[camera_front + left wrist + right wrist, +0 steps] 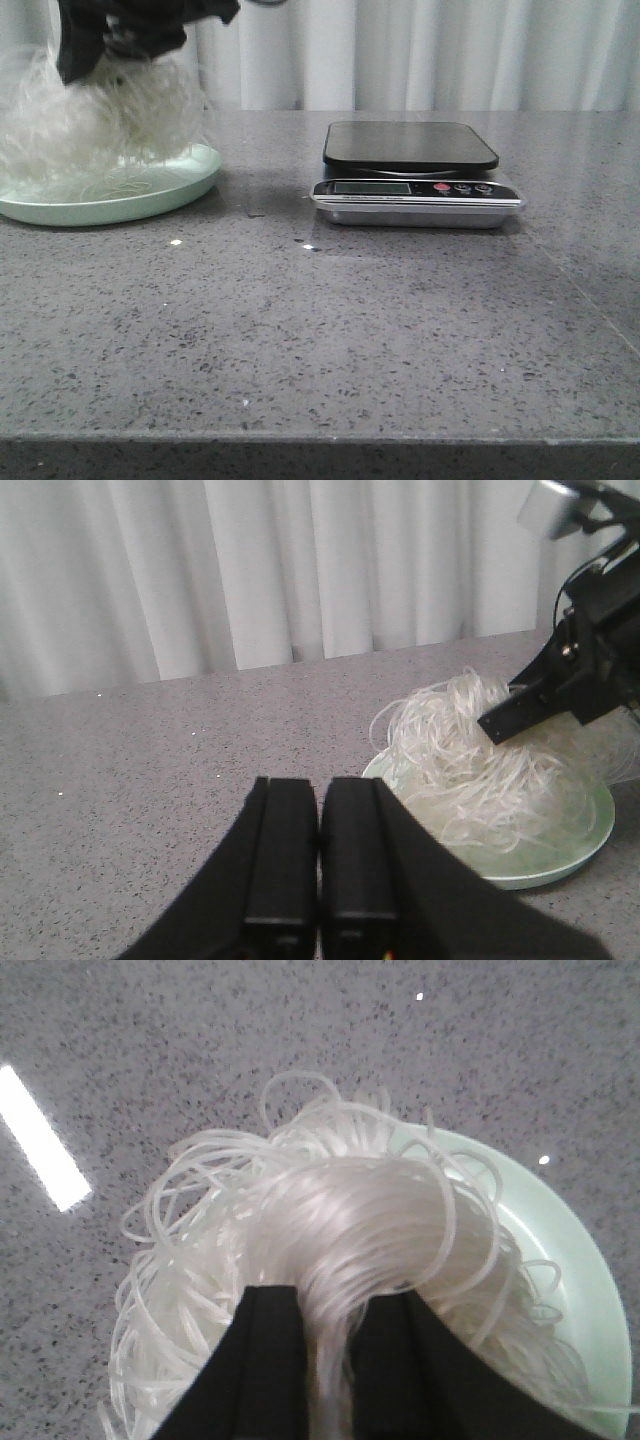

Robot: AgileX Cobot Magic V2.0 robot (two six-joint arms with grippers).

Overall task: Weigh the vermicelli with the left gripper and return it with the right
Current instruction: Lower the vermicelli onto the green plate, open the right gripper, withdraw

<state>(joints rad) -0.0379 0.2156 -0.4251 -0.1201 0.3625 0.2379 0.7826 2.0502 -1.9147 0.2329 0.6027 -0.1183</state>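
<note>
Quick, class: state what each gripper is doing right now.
Left gripper: shut, holding nothing.
Right gripper: shut on the vermicelli, over the plate.

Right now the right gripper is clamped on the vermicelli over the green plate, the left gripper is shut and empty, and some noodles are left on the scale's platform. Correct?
Not quite. The front view shows the scale with a bare black platform. The rest holds: the right gripper is clamped on the vermicelli over the green plate, and the left gripper is shut and empty.
</note>
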